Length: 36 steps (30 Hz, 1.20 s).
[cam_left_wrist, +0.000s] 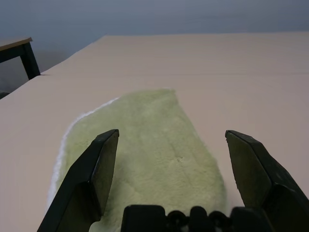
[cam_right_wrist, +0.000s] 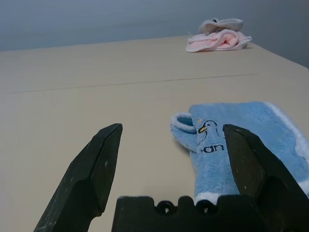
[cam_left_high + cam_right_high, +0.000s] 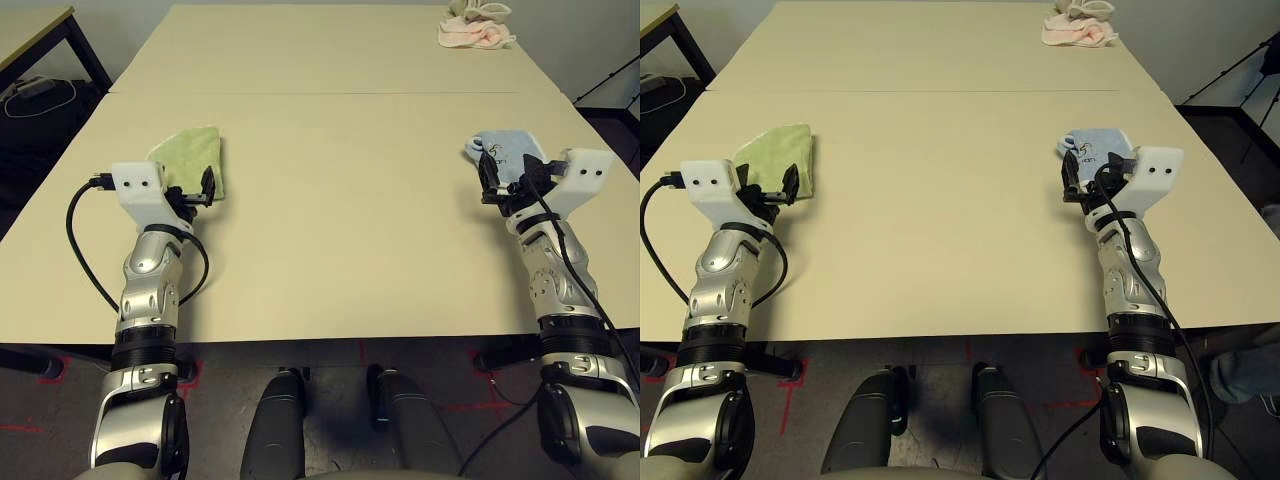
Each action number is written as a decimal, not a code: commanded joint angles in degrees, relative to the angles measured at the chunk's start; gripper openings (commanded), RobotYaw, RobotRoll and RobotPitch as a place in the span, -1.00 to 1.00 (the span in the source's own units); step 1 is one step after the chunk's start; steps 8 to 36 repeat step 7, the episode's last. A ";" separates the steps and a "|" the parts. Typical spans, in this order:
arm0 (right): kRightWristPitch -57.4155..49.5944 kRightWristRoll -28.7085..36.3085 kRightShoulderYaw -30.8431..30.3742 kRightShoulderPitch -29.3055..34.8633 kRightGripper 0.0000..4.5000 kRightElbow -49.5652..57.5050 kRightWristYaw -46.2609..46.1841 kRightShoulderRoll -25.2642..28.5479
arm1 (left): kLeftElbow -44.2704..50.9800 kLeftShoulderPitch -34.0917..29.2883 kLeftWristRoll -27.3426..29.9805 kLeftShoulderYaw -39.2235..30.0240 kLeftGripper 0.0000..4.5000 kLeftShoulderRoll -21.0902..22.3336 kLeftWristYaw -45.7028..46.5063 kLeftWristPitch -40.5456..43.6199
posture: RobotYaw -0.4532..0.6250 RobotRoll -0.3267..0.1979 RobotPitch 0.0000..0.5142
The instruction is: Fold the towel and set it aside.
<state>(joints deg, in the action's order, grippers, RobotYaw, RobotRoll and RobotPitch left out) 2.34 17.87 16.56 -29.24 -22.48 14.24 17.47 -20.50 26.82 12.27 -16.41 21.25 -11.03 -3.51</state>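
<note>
Had silver forearms (image 3: 152, 300) over table (image 3: 330, 230), left gripper (image 1: 173, 133) and right gripper (image 2: 173, 128) wide, empty. Judged light green terry towel (image 1: 149, 154) roughly folded, off to left; probably little left.

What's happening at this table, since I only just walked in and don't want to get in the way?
A robot has both arms over the table and is holding nothing. Its open left gripper is at the green towel, which lies folded over near the left edge. Its open right gripper is by a blue towel. Pink and greyish cloths lie at the far right.
</note>
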 commanded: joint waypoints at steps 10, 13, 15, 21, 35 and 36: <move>-0.21 -0.22 0.11 0.04 1.00 0.58 0.00 0.09 | -0.24 1.17 1.25 -0.57 0.99 -0.45 -1.21 -2.35 | -0.06 0.25 -0.43; -0.21 -0.22 0.11 0.04 1.00 0.58 0.00 0.09 | -0.24 1.17 1.25 -0.57 0.99 -0.45 -1.21 -2.35 | -0.06 0.25 -0.43; -0.21 -0.22 0.11 0.04 1.00 0.58 0.00 0.09 | -0.24 1.17 1.25 -0.57 0.99 -0.45 -1.21 -2.35 | -0.06 0.25 -0.43; -0.21 -0.22 0.11 0.04 1.00 0.58 0.00 0.09 | -0.24 1.17 1.25 -0.57 0.99 -0.45 -1.21 -2.35 | -0.06 0.25 -0.43; -0.21 -0.22 0.11 0.04 1.00 0.58 0.00 0.09 | -0.24 1.17 1.25 -0.57 0.99 -0.45 -1.21 -2.35 | -0.06 0.25 -0.43; -0.21 -0.22 0.11 0.04 1.00 0.58 0.00 0.09 | -0.24 1.17 1.25 -0.57 0.99 -0.45 -1.21 -2.35 | -0.06 0.25 -0.43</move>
